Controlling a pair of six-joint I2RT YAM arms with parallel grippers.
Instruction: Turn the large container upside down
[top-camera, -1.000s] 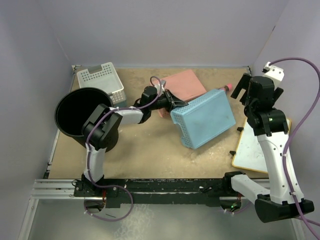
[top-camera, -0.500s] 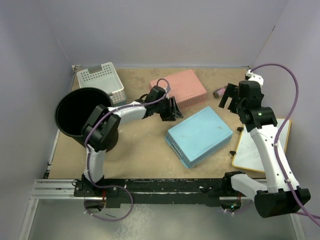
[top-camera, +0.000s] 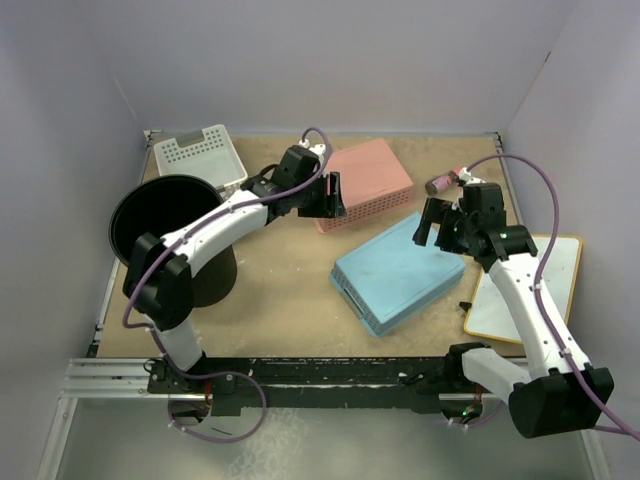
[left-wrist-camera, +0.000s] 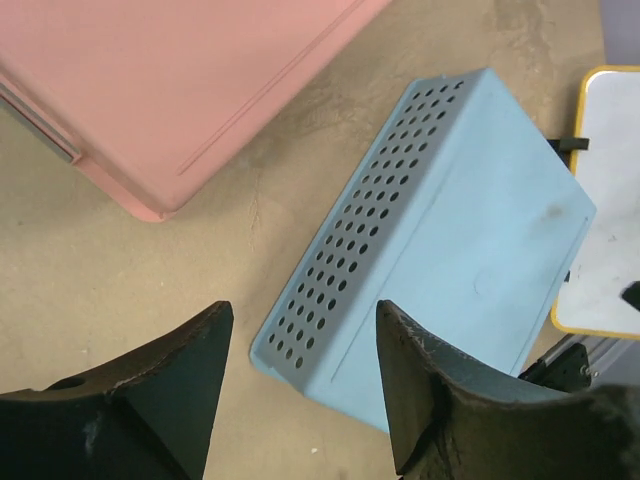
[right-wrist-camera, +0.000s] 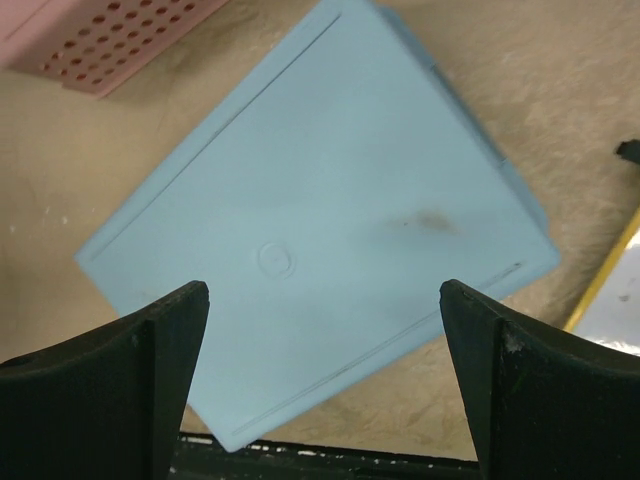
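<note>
I am hovering the left gripper (left-wrist-camera: 300, 335) and right gripper (right-wrist-camera: 320, 300) near the blue box (top-camera: 398, 272), both spread wide and empty, because the bin (top-camera: 150, 212) is sitting mouth-up at the left, not yet grabbed.

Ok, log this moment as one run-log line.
large container: upright, not gripped | left end effector: open, empty | right end effector: open, over overturned blue basket

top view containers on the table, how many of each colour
black round bin: 1
white perforated basket: 1
pink basket: 1
blue basket: 1
total: 4
</note>
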